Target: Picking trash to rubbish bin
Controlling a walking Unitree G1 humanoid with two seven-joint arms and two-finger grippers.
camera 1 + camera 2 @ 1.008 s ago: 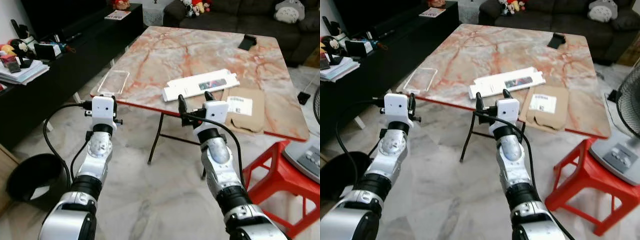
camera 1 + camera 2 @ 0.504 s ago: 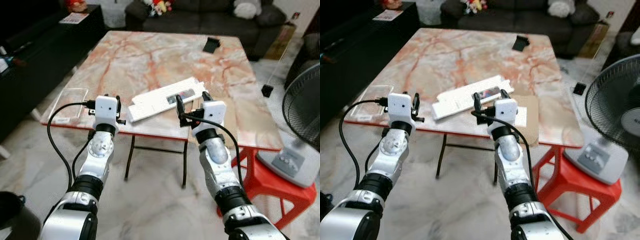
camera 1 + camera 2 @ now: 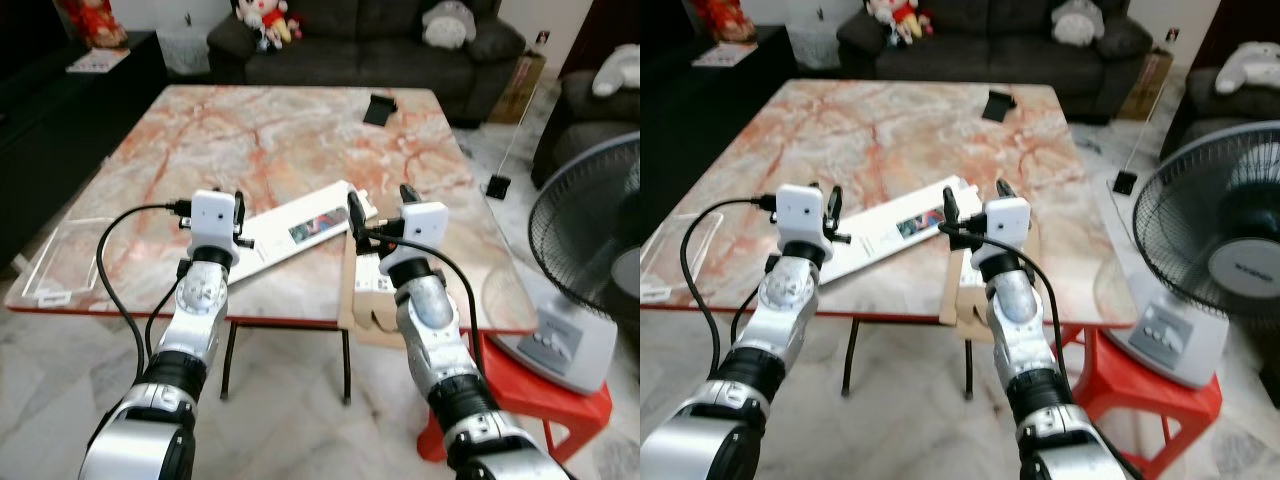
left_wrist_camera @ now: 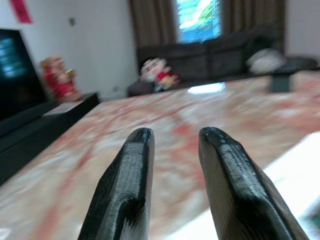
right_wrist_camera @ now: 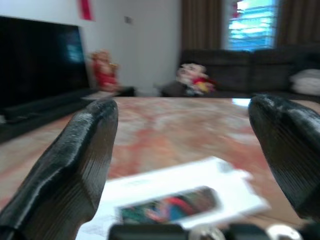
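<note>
Jaws wide apart, the right gripper hovers at the marble worktop edge over a white flat box at 6 o'clock in its view, the left gripper narrowly parted alongside.

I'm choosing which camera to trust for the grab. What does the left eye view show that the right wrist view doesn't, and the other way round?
Left eye view alone: both arms over the near table edge, the brown cardboard hanging off that edge, the clear tray, the fan and red stool.

Right wrist view alone: the television, the window, and a close look at the right gripper with fingers wide apart.

Both: the long white box with its coloured label, the marble tabletop and the dark sofa with toys.
</note>
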